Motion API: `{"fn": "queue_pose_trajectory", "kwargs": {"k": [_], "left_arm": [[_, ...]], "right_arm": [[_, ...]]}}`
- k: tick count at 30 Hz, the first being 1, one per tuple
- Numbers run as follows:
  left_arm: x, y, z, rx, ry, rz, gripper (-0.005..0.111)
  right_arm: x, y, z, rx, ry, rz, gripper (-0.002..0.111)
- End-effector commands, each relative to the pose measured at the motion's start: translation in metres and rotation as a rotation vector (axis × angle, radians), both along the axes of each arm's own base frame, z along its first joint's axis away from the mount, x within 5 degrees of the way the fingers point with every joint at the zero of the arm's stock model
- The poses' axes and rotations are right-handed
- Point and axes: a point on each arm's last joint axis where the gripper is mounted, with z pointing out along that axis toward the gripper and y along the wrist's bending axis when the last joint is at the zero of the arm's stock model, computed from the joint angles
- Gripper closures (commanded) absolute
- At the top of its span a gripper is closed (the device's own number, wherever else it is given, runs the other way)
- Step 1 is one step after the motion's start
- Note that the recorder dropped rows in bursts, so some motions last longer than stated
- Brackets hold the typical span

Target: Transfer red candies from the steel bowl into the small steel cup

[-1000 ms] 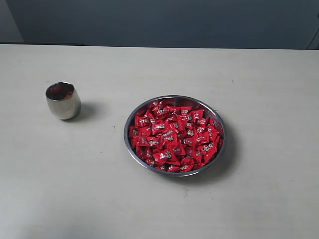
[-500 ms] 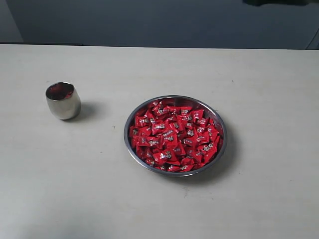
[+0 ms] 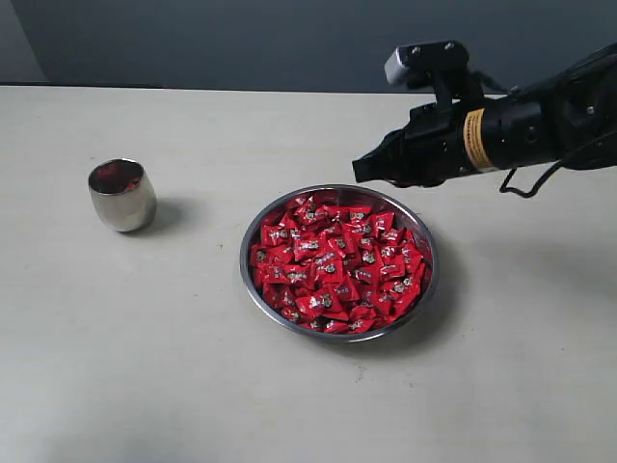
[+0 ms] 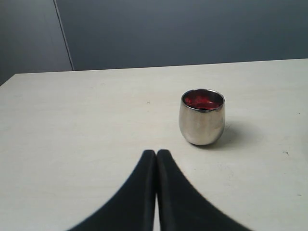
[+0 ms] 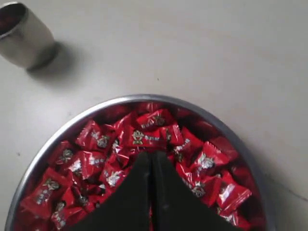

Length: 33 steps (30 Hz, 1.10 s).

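The wide steel bowl (image 3: 253,289) sits mid-table, heaped with red candies (image 3: 333,265). The small steel cup (image 3: 122,196) stands to its left, with red showing inside it. My right gripper (image 3: 359,171) has come in from the right and hangs above the bowl's far rim, fingers shut with nothing between them. In the right wrist view the shut right gripper (image 5: 150,155) points over the red candies (image 5: 149,134) inside the steel bowl (image 5: 62,132); the cup (image 5: 24,36) is beyond. In the left wrist view my left gripper (image 4: 156,153) is shut and empty, short of the small steel cup (image 4: 202,118).
The pale table (image 3: 145,367) runs to a dark wall at the back. My right arm (image 3: 540,121) stretches in above the table from the right edge, with a cable hanging under it.
The right arm has entered from the upper right; one second ago it was out of view. It now hangs over the bowl's far rim. Bowl, candies and cup have not moved.
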Motion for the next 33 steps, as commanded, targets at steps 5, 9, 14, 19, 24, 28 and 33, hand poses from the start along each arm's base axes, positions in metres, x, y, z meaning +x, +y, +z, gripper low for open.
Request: {"fn": "queue_pose_trajectory", "kwargs": {"k": [5,9,14,19,24,28,33], "left_arm": [[0.000,0.000,-0.001,-0.004,-0.003,0.001,0.106],[0.000,0.000,-0.001,-0.004,-0.003,0.001,0.106],[0.000,0.000,-0.001,-0.004,-0.003,0.001,0.106],[0.000,0.000,-0.001,-0.004,-0.003,0.001,0.106],[0.000,0.000,-0.001,-0.004,-0.003,0.001,0.106],[0.000,0.000,-0.001,-0.004,-0.003,0.001,0.106],[0.000,0.000,-0.001,-0.004,-0.003,0.001,0.106]], "right_arm": [[0.018,-0.013,-0.014,-0.058,0.016,-0.243,0.109],[0.012,-0.015,-0.023,-0.111,-0.001,-0.193,0.109],[-0.008,-0.016,-0.043,-0.151,0.072,-0.228,0.109],[-0.026,0.009,-0.042,-0.095,0.143,-0.149,0.109],[-0.026,0.010,-0.042,-0.116,0.113,-0.131,0.109],[-0.027,0.012,-0.041,-0.090,0.136,-0.127,0.109],[-0.030,0.015,-0.040,-0.077,0.121,-0.061,0.109]]}}
